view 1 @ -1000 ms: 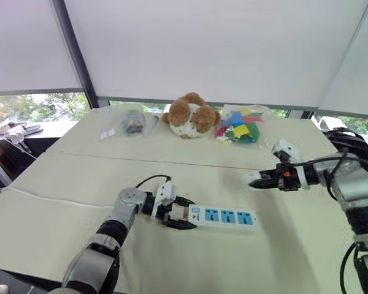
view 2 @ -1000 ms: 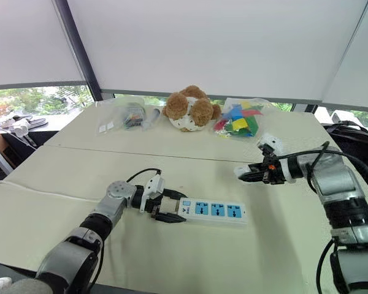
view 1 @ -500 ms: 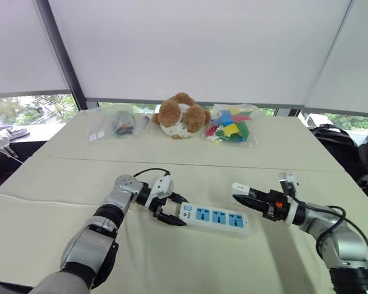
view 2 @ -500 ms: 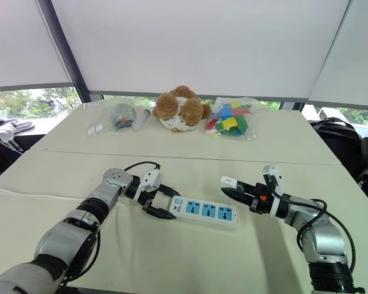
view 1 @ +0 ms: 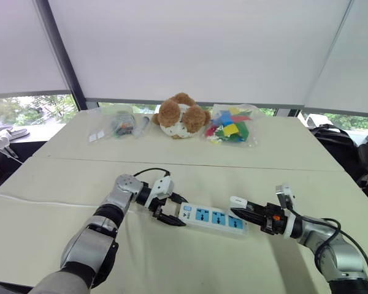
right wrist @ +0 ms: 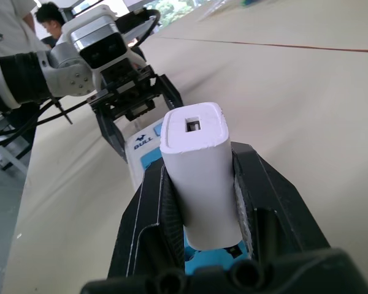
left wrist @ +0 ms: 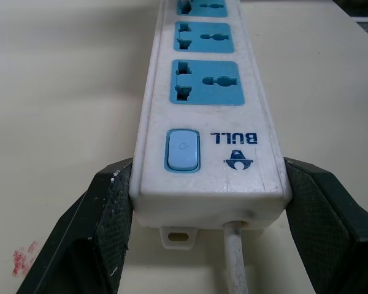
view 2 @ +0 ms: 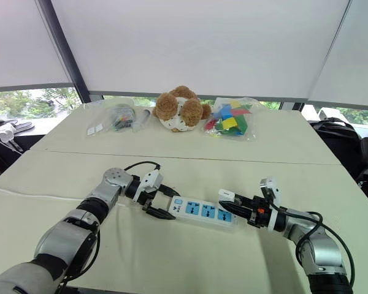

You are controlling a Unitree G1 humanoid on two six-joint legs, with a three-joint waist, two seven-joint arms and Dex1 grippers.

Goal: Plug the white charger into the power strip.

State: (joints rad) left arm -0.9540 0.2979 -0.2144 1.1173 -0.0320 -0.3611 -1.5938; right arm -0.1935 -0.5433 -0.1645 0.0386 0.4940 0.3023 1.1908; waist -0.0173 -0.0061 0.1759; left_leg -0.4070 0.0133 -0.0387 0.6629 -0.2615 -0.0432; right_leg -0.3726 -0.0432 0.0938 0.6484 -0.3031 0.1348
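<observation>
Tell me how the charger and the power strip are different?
The charger is small and stubby; the power strip is long and flat. The charger is plain white; the strip has blue sockets. The charger is held above the strip by the right gripper; the strip lies on the table, its cord end in the left gripper. Both are white.

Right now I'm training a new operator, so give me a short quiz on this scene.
1. True or false: the left gripper clamps the power strip at its cord end.
2. How many blue sockets does the strip show?
3. The right gripper holds: A the white charger, B the power strip, C nothing.
Key: 1 true; 2 three; 3 A.
</observation>
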